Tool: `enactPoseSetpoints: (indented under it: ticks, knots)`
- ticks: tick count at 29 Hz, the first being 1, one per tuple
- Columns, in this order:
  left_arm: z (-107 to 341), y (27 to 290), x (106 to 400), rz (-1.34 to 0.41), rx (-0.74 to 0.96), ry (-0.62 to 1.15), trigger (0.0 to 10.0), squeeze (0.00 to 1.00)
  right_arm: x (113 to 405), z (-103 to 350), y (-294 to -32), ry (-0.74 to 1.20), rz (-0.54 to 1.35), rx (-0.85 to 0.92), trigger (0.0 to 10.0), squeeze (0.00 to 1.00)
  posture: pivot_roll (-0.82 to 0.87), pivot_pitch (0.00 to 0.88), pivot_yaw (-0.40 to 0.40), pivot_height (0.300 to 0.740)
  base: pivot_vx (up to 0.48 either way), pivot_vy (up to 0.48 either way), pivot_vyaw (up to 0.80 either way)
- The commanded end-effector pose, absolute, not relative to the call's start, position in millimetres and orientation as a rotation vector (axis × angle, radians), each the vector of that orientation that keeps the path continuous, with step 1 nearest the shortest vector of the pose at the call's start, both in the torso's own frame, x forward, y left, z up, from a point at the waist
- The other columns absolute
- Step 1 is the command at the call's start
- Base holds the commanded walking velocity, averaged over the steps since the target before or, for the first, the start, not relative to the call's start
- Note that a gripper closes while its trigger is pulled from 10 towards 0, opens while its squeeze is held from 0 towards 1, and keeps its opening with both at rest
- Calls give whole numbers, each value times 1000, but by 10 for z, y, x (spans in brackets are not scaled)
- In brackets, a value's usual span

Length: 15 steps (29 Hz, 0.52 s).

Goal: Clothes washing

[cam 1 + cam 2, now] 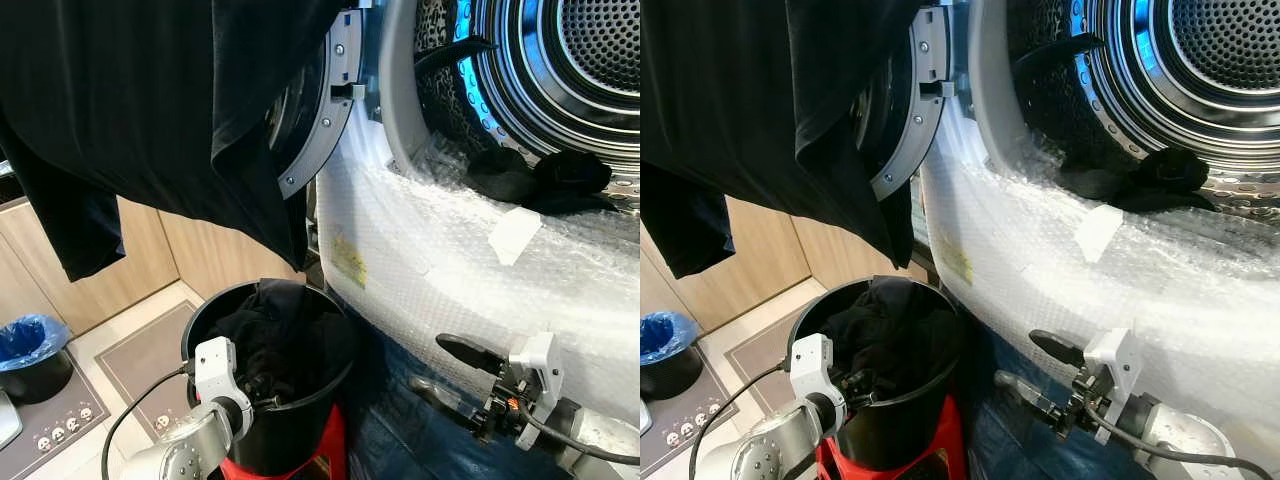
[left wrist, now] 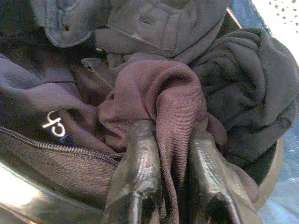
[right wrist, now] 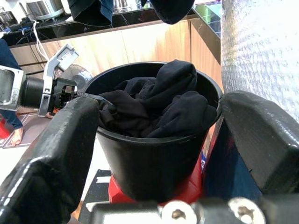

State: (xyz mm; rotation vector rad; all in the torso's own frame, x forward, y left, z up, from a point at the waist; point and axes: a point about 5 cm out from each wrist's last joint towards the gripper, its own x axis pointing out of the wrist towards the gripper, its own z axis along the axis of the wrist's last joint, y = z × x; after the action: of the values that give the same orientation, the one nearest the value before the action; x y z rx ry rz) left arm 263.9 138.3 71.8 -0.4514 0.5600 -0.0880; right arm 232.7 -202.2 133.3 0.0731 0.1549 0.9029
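Observation:
A black bucket (image 1: 270, 420) full of dark clothes (image 1: 285, 335) stands on a red base below the washer's open door (image 1: 320, 110). My left gripper (image 1: 262, 392) reaches over the bucket's rim and is shut on a fold of maroon cloth (image 2: 163, 102); its fingers (image 2: 138, 163) pinch it from both sides. My right gripper (image 1: 445, 370) hovers open to the right of the bucket, in front of the washer's bubble-wrapped front (image 1: 430, 250). Dark garments (image 1: 540, 175) lie at the mouth of the steel drum (image 1: 570, 70). A black garment (image 1: 150, 110) hangs across the top left.
Wooden cabinets (image 1: 190, 250) stand behind the bucket. On the tiled floor at the left are a small bin with a blue liner (image 1: 30, 350) and a grey mat (image 1: 140, 355). A person's bare foot (image 3: 16, 135) is at the far edge of the right wrist view.

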Motion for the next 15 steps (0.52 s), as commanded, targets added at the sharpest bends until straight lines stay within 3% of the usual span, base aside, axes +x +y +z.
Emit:
enactPoseSetpoints:
  ticks: [1, 15]
  knots:
    - [711, 1408, 2624, -48, -428, 552, 0, 0, 2337, 1413, -1987, 118, 919, 61, 10000, 0, -37, 0, 10, 740, 0, 0, 0]
    - [994, 1456, 2638, 19, -277, 262, 0, 0, 2359, 1414, -2006, 114, 910, 67, 10000, 0, -31, 0, 7, 740, 0, 0, 0]
